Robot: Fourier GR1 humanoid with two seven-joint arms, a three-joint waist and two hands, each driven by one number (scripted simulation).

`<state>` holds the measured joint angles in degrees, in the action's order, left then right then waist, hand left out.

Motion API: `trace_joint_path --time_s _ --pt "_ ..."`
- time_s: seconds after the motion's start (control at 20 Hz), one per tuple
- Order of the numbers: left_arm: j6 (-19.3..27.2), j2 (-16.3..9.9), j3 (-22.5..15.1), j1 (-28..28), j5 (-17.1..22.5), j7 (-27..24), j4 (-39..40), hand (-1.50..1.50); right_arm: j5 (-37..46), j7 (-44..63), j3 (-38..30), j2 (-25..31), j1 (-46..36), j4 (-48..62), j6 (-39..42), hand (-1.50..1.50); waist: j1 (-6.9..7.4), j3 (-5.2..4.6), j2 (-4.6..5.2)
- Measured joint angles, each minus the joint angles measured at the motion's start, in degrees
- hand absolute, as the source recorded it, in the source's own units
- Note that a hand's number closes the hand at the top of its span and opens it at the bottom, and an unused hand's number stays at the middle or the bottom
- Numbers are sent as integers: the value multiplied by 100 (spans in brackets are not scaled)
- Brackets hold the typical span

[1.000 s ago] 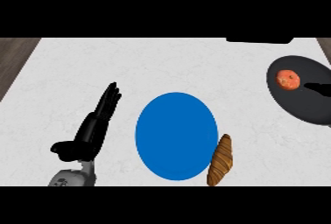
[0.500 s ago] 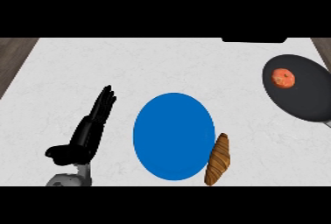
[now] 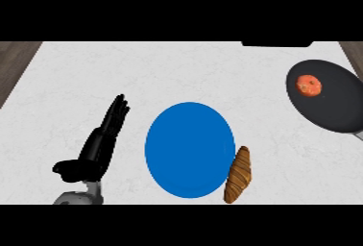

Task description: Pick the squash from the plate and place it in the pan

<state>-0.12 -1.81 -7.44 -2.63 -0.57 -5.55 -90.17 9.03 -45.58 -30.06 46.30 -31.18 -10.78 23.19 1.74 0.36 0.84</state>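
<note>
A small round orange-red squash (image 3: 309, 85) lies inside the black pan (image 3: 333, 108) at the far right of the counter. The blue plate (image 3: 190, 149) sits in the middle with nothing on it. My left hand (image 3: 99, 145) rests left of the plate, its black fingers straight and pointing away from me, holding nothing. My right hand does not show.
A brown croissant (image 3: 239, 175) lies against the plate's lower right rim. A dark object (image 3: 278, 43) sits at the counter's far edge, upper right. Brown wood borders the white counter at the upper left corner (image 3: 14, 62).
The whole scene has drifted slightly in the view. My left hand has slid a little lower and to the left; the squash stays in the pan.
</note>
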Motion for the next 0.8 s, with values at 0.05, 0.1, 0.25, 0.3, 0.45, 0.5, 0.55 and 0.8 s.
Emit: trace_joint_path --time_s 0.05,0.1,0.25,0.3,0.45,0.5,0.55,0.8 --pt "13 23 -36 16 -38 -39 30 0 1 -4 7 57 38 -20 32 -150 -5 2 0" --pt "26 39 -25 -21 -33 -1 60 0 16 -15 33 62 72 -43 27 -150 -14 -2 -4" --pt "-2 16 3 28 11 44 -21 0 64 -109 108 25 209 -90 -9 -150 -10 -3 -11" --pt "21 43 -25 46 -16 26 -34 0 86 -142 141 6 248 -112 -30 -150 -15 -4 -15" --pt "30 72 -44 58 -62 -108 69 0 112 -227 185 -25 314 -129 -125 -150 -22 -5 -16" --pt "57 95 -70 94 -74 -135 70 0 117 -219 200 -10 292 -146 -130 -150 -23 -4 -18" --pt "58 91 -33 59 -74 -183 158 0 130 -243 222 -2 320 -157 -151 -150 -33 -8 -21" --pt "6 30 11 73 -29 -90 44 0 174 -284 295 19 339 -146 -258 -150 -35 -10 -27"
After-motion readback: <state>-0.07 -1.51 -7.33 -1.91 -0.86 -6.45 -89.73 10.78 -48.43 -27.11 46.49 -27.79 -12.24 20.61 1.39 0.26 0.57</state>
